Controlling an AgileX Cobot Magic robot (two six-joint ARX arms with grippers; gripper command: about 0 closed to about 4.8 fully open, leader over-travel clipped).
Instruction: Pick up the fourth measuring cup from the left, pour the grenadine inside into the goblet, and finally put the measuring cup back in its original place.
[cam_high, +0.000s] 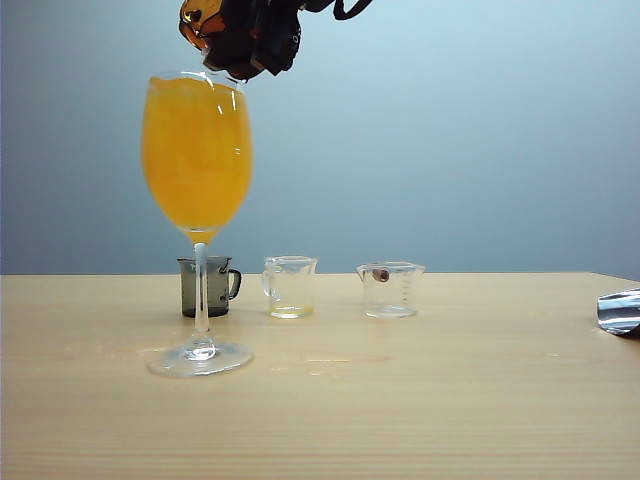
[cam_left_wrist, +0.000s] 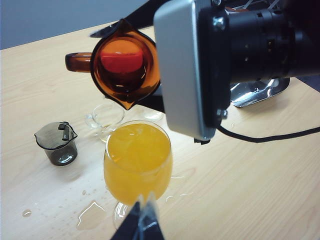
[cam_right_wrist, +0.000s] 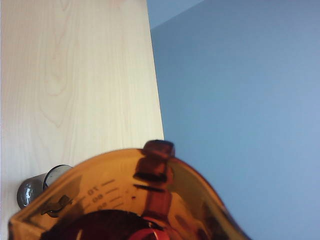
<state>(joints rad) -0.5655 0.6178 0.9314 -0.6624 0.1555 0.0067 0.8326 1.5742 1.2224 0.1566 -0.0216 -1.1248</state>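
Note:
The goblet (cam_high: 197, 150) stands at the left of the table, its bowl nearly full of bright orange juice (cam_left_wrist: 137, 160). Just over its rim my right gripper (cam_high: 250, 45) is shut on the red-brown fourth measuring cup (cam_left_wrist: 125, 67), tipped with its pouring lip towards the bowl. Dark red grenadine (cam_left_wrist: 122, 62) lies inside the cup (cam_right_wrist: 125, 195), and no stream shows. The cup's handle (cam_left_wrist: 77, 61) points away from the gripper. My left gripper (cam_left_wrist: 142, 222) is on the near side of the goblet with its fingertips together and nothing between them; the exterior view does not show it.
A smoky grey cup (cam_high: 207, 286) stands behind the goblet's stem, with two clear cups (cam_high: 290, 286) (cam_high: 390, 289) to its right. A shiny metal object (cam_high: 620, 312) lies at the table's right edge. Clear puddles (cam_left_wrist: 92, 215) wet the wood near the goblet's foot.

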